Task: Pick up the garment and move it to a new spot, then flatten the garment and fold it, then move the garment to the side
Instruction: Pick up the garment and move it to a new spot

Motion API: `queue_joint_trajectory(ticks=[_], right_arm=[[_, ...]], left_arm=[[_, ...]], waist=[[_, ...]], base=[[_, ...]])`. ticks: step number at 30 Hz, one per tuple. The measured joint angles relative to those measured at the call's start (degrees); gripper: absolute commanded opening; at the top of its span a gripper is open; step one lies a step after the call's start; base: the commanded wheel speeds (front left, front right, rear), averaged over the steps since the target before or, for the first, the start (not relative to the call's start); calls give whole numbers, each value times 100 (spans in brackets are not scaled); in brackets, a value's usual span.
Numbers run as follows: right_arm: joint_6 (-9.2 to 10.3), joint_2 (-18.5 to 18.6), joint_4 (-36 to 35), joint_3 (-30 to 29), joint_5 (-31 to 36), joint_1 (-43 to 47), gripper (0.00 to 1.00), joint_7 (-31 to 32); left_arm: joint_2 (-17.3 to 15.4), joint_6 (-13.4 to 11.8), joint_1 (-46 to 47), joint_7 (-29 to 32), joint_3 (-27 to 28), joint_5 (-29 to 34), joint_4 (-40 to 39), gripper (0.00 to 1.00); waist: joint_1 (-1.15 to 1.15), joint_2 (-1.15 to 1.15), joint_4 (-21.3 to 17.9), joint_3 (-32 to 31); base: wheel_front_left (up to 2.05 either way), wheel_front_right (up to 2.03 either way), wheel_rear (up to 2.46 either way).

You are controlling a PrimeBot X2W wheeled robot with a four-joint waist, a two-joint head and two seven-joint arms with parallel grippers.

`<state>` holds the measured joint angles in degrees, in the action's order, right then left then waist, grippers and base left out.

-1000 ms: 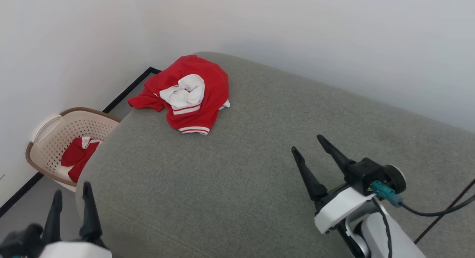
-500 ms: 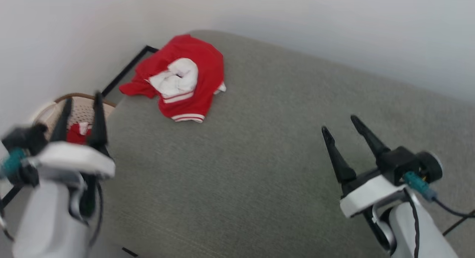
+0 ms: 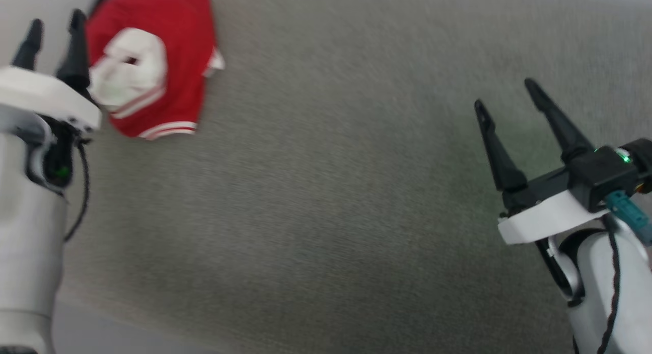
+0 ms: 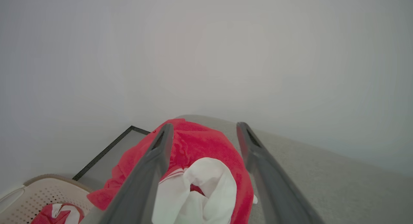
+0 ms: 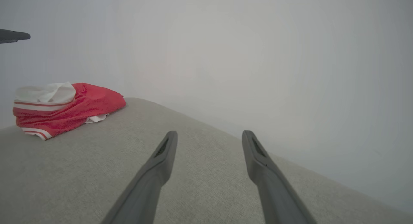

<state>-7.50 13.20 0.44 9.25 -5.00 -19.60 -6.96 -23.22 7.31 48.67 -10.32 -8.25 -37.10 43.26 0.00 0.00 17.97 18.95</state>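
Note:
The garment (image 3: 175,48), a crumpled red shirt with a white sleeve bunched on top and striped trim, lies at the far left corner of the grey cushion (image 3: 331,191). My left gripper (image 3: 56,20) hovers open just left of it, holding nothing. In the left wrist view the garment (image 4: 206,146) lies ahead between and below the spread fingers of the left gripper (image 4: 205,125). My right gripper (image 3: 504,95) stands open over bare cushion at the right, far from the shirt. In the right wrist view the garment (image 5: 71,109) lies far left of the right gripper (image 5: 210,132).
A beige perforated basket (image 4: 35,193) stands on the floor beyond the cushion's left edge, with another red and white cloth (image 4: 53,214) in it. A pale wall runs close behind the cushion. One fingertip of the left gripper (image 5: 14,36) shows in the right wrist view.
The head camera has swung down and closer, so the whole picture has shifted. My left arm has risen and reached forward to beside the garment. The garment lies as before.

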Motion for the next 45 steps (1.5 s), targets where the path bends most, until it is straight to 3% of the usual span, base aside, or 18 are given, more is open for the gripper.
queue_joint_trajectory(ticks=[9, 16, 23, 28, 29, 30, 38, 45], right_arm=[[0, 53, -410, 2, 25, -258, 100, 200], [0, 51, -572, 20, 77, -331, 100, 322], [0, 27, -716, 58, 99, -365, 100, 443], [0, 14, -760, 78, 101, -372, 100, 455], [0, -1, -758, 57, 102, -370, 100, 463], [0, -11, -758, 25, 102, -367, 100, 461], [1, -75, -636, -265, 87, -186, 100, 305], [1, -196, -372, -413, -23, -43, 100, 125]], left_arm=[[-366, 0, 1140, 1006, -197, -476, 1689, 100], [-405, -18, 1662, 2171, -450, -505, 2619, 100], [-552, -182, 2052, 3445, -739, -366, 2802, 100], [-582, -293, 2108, 3776, -743, -378, 2804, 100], [-580, -323, 2091, 3738, -705, -439, 2814, 94], [-578, -321, 2058, 3609, -688, -456, 2832, 0], [-576, -82, 1792, 2718, -864, -361, 2757, 0], [-719, -21, 1788, 2022, -1158, -125, 2417, 0]], waist=[[0, 0, -548, 967], [0, 0, -865, 1431], [0, 1, -1031, 1624], [0, 1, -1081, 1648], [0, 1, -1087, 1624], [0, 1, -1082, 1604], [0, 0, -932, 1216], [0, 0, -747, 602]], base=[[0, 0, 0], [0, 0, 0], [0, 0, 0], [0, 0, 0], [0, 0, 0], [0, 0, 0], [0, 0, 0], [0, 0, 0]])
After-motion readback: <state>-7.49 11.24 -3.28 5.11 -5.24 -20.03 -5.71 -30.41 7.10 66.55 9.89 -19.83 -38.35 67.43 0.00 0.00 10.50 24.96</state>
